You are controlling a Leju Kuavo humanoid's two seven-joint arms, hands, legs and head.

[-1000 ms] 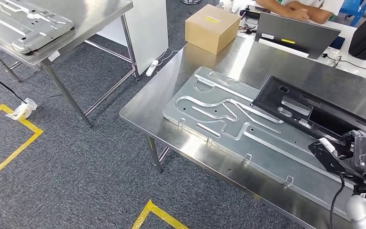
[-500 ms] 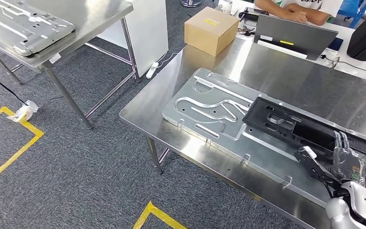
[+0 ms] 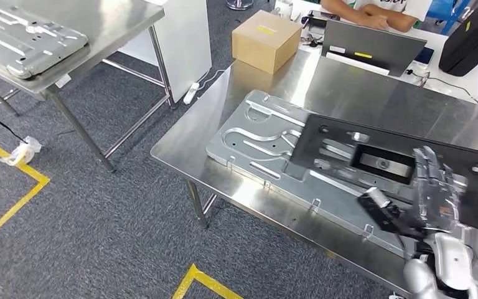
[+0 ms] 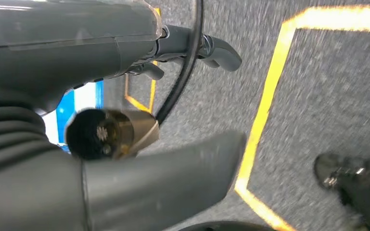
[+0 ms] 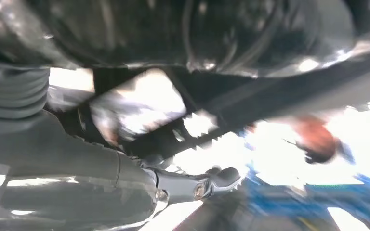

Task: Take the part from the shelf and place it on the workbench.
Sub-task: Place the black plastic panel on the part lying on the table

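The part is a flat black panel [image 3: 348, 140] with a rectangular cut-out, held tilted over the steel workbench [image 3: 361, 87]. It overlaps the right half of a ribbed silver metal plate [image 3: 249, 134] on the bench. My right hand [image 3: 432, 187] grips the panel's near edge, fingers spread over its top. In the right wrist view the black panel [image 5: 197, 33] sits blurred just beyond my right hand [image 5: 101, 178]. My left hand [image 4: 125, 96] hangs over the grey carpet, thumb and fingers apart, holding nothing.
A cardboard box [image 3: 267, 40] stands on the bench's far corner, beside a grey laptop lid [image 3: 373, 47] and a black case [image 3: 473, 40]. A person's arms [image 3: 373, 15] rest behind them. A second steel table [image 3: 99, 25] at the left carries another plate [image 3: 25, 40]. Yellow tape [image 3: 12, 199] marks the floor.
The black panel has swung from nearly flat to tilted and come left over the silver plate, my right hand moving with it. The head view has shifted slightly.
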